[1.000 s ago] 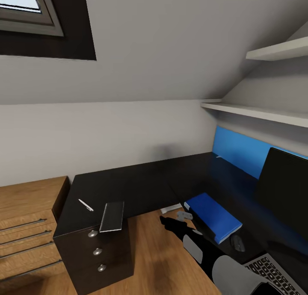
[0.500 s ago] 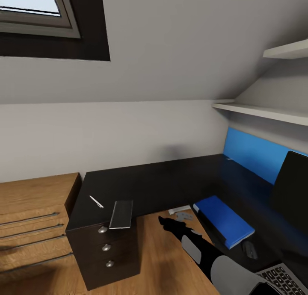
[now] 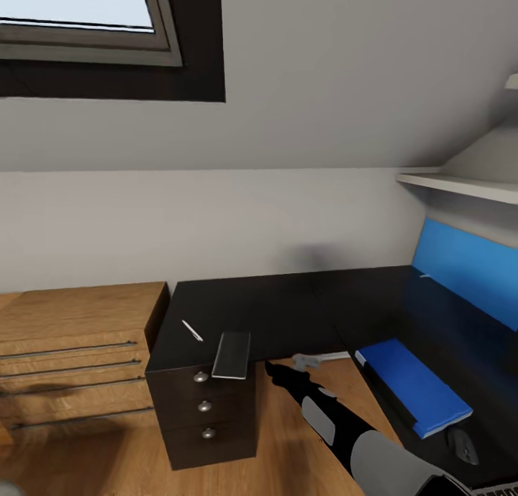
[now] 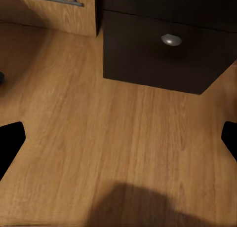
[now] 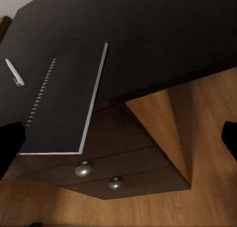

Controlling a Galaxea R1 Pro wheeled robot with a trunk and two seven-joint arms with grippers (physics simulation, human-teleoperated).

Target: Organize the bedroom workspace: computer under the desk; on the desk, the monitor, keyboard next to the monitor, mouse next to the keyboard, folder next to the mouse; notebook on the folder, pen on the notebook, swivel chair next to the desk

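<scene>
Though unlabelled, notebook [image 5: 61, 101] overhanging desk [image 5: 148, 34] edge, pen [image 5: 14, 72] beside.

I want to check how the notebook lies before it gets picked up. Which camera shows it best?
The right wrist view: the notebook is large there, with its spiral binding visible and one end overhanging the desk edge above the drawers. The head view shows the notebook small and foreshortened, beside the pen.

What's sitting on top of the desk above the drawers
On the desk, above the drawers, lie a dark spiral notebook overhanging the front edge and a white pen beside it. Whatever is under the notebook is covered.
</scene>
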